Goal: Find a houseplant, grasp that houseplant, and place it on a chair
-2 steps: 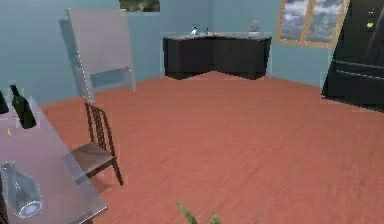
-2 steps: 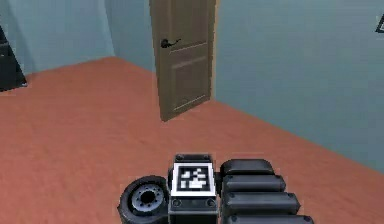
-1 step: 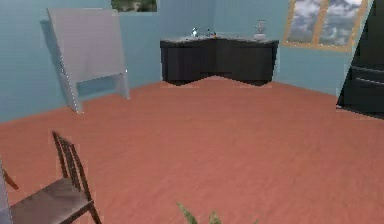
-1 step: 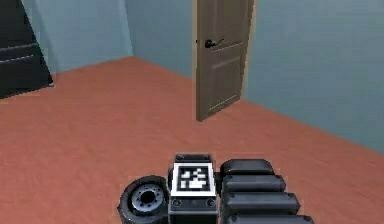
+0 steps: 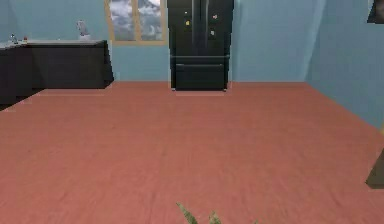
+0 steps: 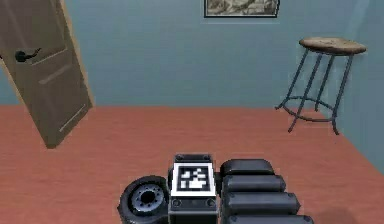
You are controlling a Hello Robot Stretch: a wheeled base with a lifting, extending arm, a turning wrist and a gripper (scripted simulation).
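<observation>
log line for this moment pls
ahead: fridge, green leaves at bottom edge | side: stool, open door | gripper: load cannot tell

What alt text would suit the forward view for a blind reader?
A black refrigerator stands against a blue wall across a red-brown floor. A window and dark counters lie to its left; green leaf tips show at the bottom edge.

Floor (image 5: pixel 200 140) matt reddish wood planks; fridge (image 5: pixel 201 40) glossy black; stool (image 6: pixel 333 45) wooden seat, thin dark metal legs.
</observation>
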